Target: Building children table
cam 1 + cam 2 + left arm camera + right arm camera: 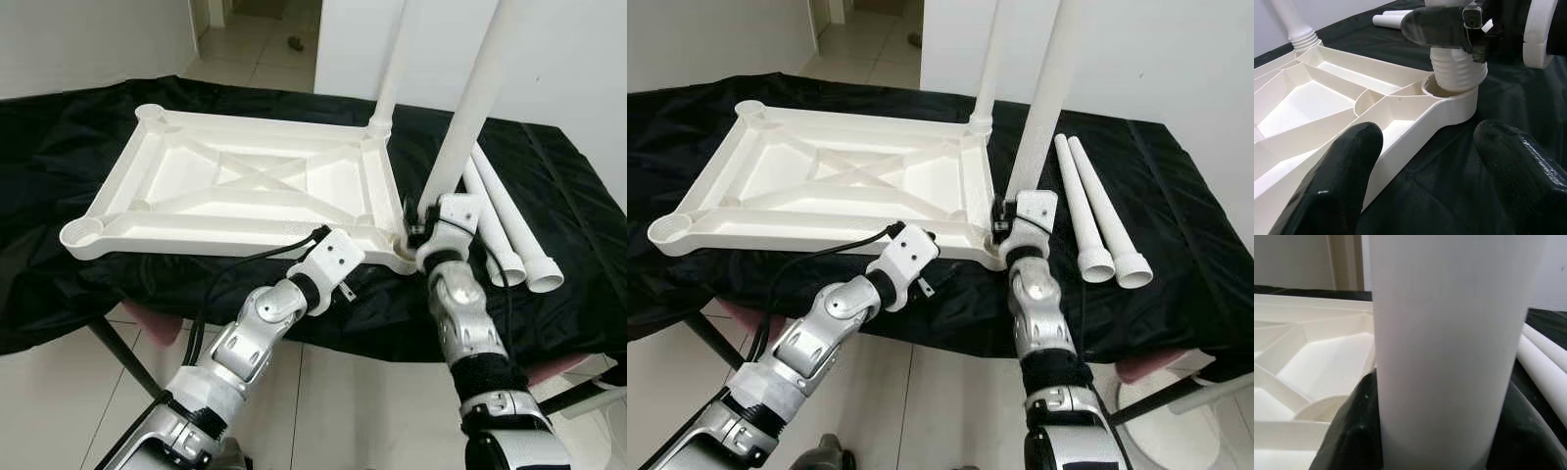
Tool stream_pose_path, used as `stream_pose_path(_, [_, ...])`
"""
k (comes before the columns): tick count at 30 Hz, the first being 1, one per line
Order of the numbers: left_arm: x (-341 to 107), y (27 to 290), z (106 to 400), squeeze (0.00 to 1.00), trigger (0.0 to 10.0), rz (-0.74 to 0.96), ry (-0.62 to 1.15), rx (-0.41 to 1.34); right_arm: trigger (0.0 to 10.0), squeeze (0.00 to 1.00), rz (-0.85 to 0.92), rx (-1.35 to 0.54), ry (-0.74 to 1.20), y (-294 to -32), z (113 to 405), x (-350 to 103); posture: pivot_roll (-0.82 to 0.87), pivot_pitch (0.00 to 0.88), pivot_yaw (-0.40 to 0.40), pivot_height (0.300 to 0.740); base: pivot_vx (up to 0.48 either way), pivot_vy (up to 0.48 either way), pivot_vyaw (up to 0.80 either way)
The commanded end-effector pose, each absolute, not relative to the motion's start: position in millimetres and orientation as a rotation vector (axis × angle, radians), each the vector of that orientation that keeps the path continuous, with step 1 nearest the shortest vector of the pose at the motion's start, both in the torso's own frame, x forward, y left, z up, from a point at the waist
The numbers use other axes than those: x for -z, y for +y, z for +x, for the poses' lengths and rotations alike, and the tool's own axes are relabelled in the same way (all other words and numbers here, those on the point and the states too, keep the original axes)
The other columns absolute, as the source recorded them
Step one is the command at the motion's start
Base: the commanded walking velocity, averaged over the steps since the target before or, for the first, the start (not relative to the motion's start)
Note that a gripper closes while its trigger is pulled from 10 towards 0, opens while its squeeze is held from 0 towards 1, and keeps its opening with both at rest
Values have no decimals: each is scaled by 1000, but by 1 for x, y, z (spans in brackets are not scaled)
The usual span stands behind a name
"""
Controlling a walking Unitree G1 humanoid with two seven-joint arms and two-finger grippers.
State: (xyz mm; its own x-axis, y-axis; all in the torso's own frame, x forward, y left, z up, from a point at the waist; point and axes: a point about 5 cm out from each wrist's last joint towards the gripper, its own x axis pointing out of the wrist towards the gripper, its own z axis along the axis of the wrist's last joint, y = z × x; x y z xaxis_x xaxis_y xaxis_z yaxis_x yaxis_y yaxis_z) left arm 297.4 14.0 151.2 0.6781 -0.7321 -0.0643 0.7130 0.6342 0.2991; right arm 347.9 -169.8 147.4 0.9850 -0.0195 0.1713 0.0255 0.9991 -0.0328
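The white plastic tabletop (pixel 245 181) lies upside down on a table draped in black cloth. A white leg (pixel 392 69) stands upright in its far right corner. My right gripper (pixel 423 220) is shut on a second white leg (pixel 470 108), held upright near its lower end. That leg's threaded end (pixel 1457 71) is just over the near right corner socket (pixel 1449 93). In the right wrist view, black fingers (pixel 1352 431) flank the leg. My left gripper (pixel 1427 142) is open just before the tabletop's near rim, left of that socket, its fingers apart and holding nothing.
Two loose white legs (pixel 509 215) lie side by side on the black cloth (pixel 78 147) to the right of the tabletop. The cloth's front edge hangs close to my arms, with tile floor (pixel 343 392) below. A white wall rises behind.
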Motion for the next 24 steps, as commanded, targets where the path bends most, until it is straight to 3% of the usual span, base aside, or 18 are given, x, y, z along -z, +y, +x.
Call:
stream_pose_path(1, [-152,12,296,0,10000,316,-68,819,10000,0,-29,29,-171,-173,348,-146,150,0,-45,740,0,0,0])
stream_pose_path(12, [-158,11,294,0,10000,310,-85,827,10000,0,-11,-8,-148,-168,353,-139,156,17,-45,740,0,0,0])
stream_pose_path(17, [-162,12,295,0,10000,305,-91,816,10000,0,49,-44,-279,-163,351,-163,162,39,-50,740,0,0,0])
stream_pose_path(24, [-162,15,295,0,10000,299,-85,803,10000,0,65,-43,-314,-164,350,-170,165,50,-49,740,0,0,0])
